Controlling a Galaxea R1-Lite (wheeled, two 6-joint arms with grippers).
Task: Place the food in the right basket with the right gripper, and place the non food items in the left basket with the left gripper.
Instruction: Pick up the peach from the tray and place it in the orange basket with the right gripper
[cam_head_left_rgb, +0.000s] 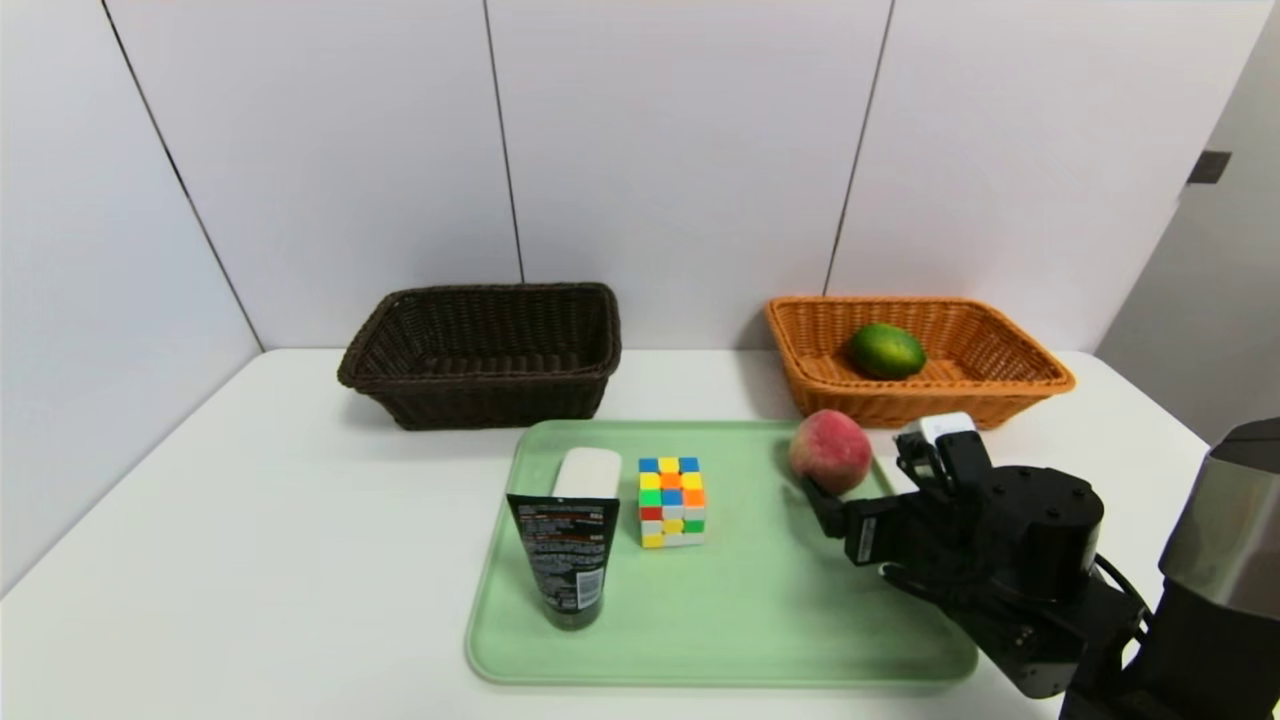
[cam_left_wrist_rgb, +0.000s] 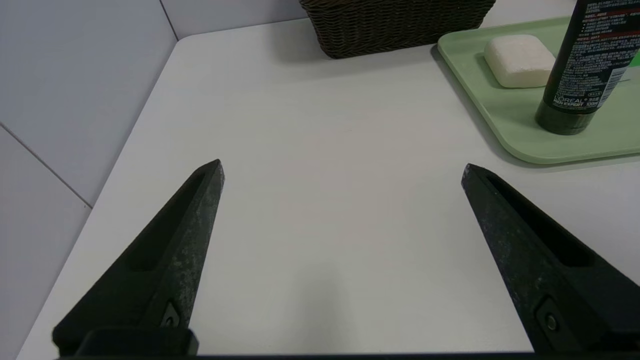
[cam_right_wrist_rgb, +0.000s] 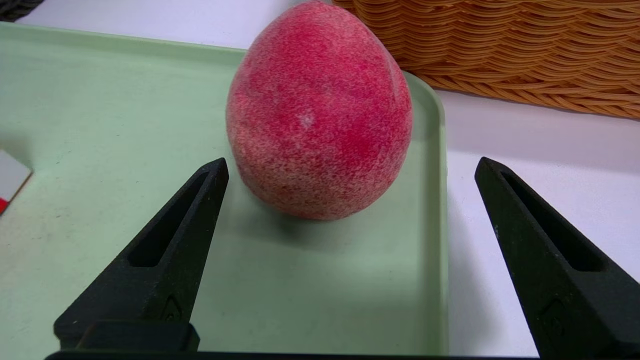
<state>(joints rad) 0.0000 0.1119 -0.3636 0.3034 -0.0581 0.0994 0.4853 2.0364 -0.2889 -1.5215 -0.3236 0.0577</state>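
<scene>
Apparently, picking the peach (cam_right_wrist_rgb: 320, 115) is the current step: right gripper (cam_right_wrist_rgb: 351, 160) stands wide, peach just ahead, so it should advance, then close.

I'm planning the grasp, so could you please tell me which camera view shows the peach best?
The right wrist view: the peach appears large, between the right gripper's open fingers. The head view shows it smaller, at the tray's far right corner; the left wrist view lacks it.
</scene>
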